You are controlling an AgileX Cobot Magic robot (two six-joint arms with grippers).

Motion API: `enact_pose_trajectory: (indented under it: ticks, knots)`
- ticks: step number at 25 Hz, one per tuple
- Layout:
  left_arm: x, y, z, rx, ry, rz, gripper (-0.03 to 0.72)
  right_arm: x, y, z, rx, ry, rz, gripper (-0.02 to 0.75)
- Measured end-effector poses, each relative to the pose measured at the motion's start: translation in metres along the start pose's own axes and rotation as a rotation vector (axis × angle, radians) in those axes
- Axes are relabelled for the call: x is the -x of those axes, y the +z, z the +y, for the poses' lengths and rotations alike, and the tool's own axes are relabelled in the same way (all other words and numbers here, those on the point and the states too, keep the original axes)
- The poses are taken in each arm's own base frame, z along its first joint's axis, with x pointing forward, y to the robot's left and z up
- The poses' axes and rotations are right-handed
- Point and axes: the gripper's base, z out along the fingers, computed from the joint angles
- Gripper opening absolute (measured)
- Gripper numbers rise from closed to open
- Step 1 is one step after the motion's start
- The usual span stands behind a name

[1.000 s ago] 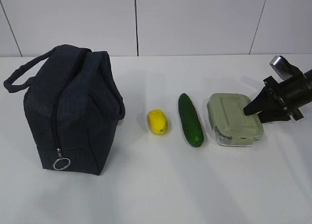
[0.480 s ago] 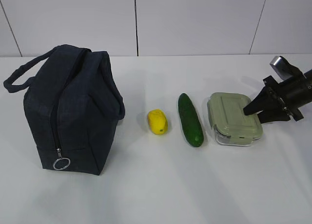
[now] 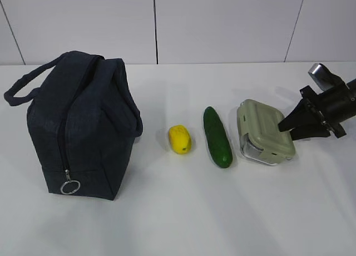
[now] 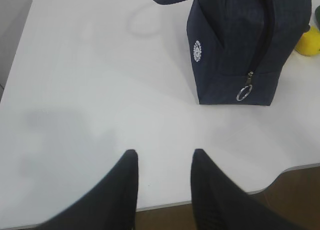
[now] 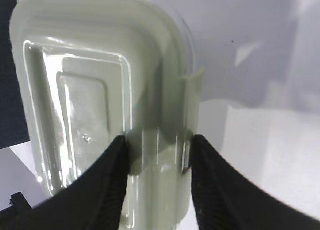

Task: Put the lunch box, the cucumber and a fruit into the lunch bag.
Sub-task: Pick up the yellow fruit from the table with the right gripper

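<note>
The right gripper (image 5: 159, 150) is clamping one end of the small clear lunch box with the sage-green lid (image 3: 264, 131), tilting it off the white counter (image 3: 183, 211) for carrying to the zipped navy fabric bag (image 3: 78, 128). The left gripper (image 4: 162, 165) is hovering open, empty.

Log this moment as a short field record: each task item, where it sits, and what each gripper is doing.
lunch bag: upright at table's left, zipper ring at the bottom
fruit: on table, right of bag
cucumber: on table, between fruit and lunch box
lunch box: tilted, left end raised
right gripper: clamped on lunch box edge
left gripper: open, empty, hovering over bare table
</note>
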Motion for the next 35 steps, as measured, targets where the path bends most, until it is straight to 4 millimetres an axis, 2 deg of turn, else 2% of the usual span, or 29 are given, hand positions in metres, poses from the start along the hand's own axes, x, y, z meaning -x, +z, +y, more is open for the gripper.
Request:
enact_pose_trajectory:
  ticks: [35]
  knots:
    - [0.0,0.0,0.0,0.0,0.0,0.0,0.238,0.0038,0.002,0.0038,0.028,0.018,-0.041,0.284]
